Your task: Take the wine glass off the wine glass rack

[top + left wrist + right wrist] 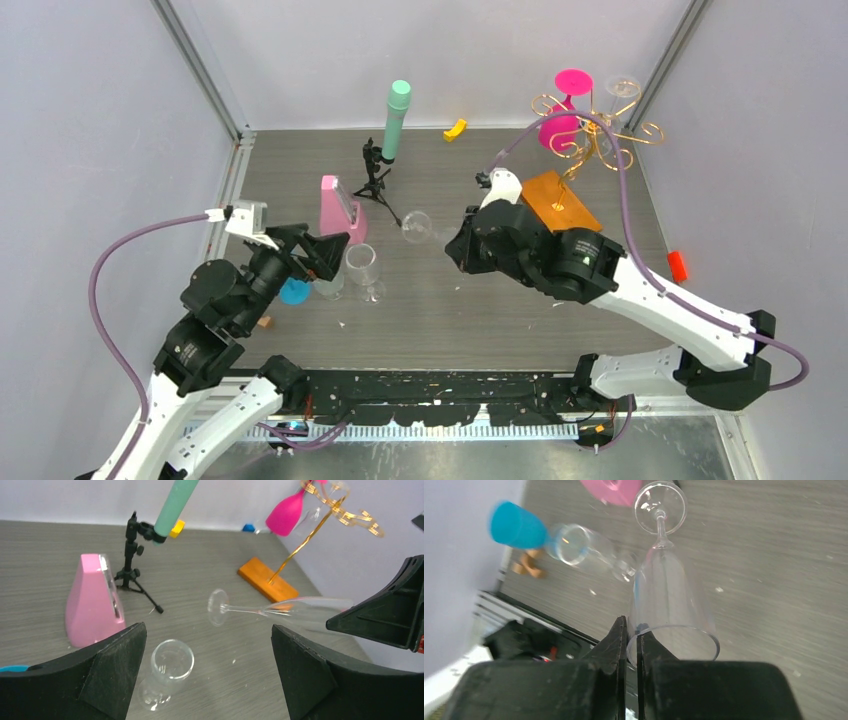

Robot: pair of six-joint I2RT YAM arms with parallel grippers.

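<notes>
Clear wine glass (664, 585) shows against the grey wood-grain table (480, 300), the wine glass rack (560, 203) far right gold with an orange-brown base, near a magenta glass (558, 128), black tripod (374, 178) and mint-green tube (395, 122).

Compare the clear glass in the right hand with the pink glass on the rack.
The clear glass is see-through; the pink glass is opaque. The clear glass lies sideways, its rim pinched by the right hand; the pink glass hangs bowl-down from the wine glass rack. Both are stemmed with a round foot.
</notes>
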